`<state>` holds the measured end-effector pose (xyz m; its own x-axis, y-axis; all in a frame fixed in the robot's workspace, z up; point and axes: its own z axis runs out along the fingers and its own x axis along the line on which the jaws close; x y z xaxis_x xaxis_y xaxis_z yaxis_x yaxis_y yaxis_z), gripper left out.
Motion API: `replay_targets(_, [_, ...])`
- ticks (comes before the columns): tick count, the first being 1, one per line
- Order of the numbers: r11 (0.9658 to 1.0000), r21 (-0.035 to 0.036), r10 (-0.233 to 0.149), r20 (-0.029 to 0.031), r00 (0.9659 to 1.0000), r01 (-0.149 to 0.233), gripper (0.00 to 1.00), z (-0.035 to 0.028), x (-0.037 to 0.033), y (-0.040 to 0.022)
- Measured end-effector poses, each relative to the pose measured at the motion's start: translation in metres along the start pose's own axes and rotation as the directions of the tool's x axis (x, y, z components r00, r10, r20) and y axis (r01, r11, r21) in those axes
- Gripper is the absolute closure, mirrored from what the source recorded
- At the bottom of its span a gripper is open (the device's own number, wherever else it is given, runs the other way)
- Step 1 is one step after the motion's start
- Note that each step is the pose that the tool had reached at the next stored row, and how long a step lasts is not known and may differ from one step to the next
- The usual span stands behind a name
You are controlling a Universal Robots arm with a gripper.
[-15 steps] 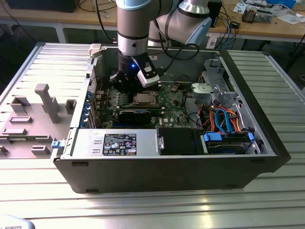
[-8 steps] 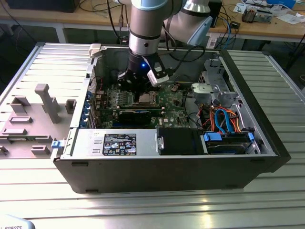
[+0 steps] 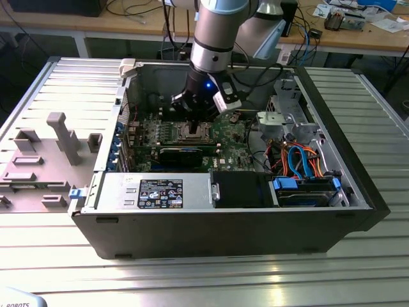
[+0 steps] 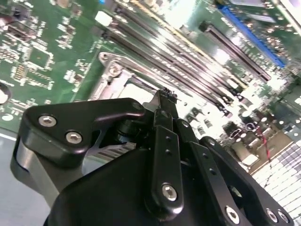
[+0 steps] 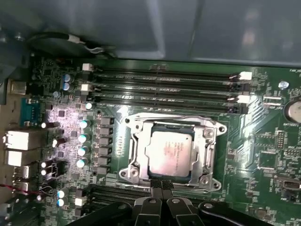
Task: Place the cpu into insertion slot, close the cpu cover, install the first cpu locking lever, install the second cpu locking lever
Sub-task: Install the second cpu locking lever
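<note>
The cpu point(image 5: 168, 151), a silver-grey square, lies flat in the insertion slot point(image 5: 126, 173) on the green motherboard point(image 5: 263, 141). The silvery cpu cover point(image 5: 203, 141) is down around it, its window framing the chip. Thin lever wires point(image 5: 164, 115) run along the socket's edges. My gripper point(image 5: 161, 185) is shut, its fingertips pressed together right at the socket's edge with nothing seen between them. In the second wrist view the gripper point(image 4: 165, 96) points at the socket's metal frame point(image 4: 113, 70). In the exterior view the gripper point(image 3: 197, 120) hangs just over the socket point(image 3: 193, 132) inside the open computer case.
Long black memory slots point(image 5: 164, 87) run beside the socket. A black card point(image 3: 185, 155), a labelled metal box point(image 3: 160, 192), orange and blue cables point(image 3: 300, 160) and a drive cage point(image 3: 281, 121) crowd the case. A grey fixture point(image 3: 45, 160) lies at the exterior view's left.
</note>
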<state>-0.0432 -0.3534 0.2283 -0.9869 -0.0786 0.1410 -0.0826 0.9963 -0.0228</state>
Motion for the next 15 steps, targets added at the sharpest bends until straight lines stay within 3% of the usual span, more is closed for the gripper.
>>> replay_targets(2, [1.0000, -0.0018, 0.000, -0.0021, 1.0000, 0.000, 0.89, -0.0004, -0.0025, 0.0028])
replay_targets(3, [1.0000, -0.0076, -0.001, -0.0017, 1.0000, 0.001, 0.89, -0.0006, -0.0029, 0.0043])
replay_targets(4, [1.0000, -0.0090, -0.001, -0.0016, 1.0000, 0.001, 0.89, -0.0008, -0.0029, 0.0047])
replay_targets(10, [1.0000, -0.0086, 0.003, -0.0016, 1.0000, -0.003, 0.89, -0.0263, 0.0006, 0.0050])
replay_targets(12, [1.0000, -0.0084, 0.003, -0.0016, 1.0000, -0.003, 0.89, -0.0302, 0.0012, 0.0049])
replay_targets(15, [1.0000, -0.0091, 0.003, -0.0015, 1.0000, -0.003, 0.89, -0.0302, 0.0012, 0.0050])
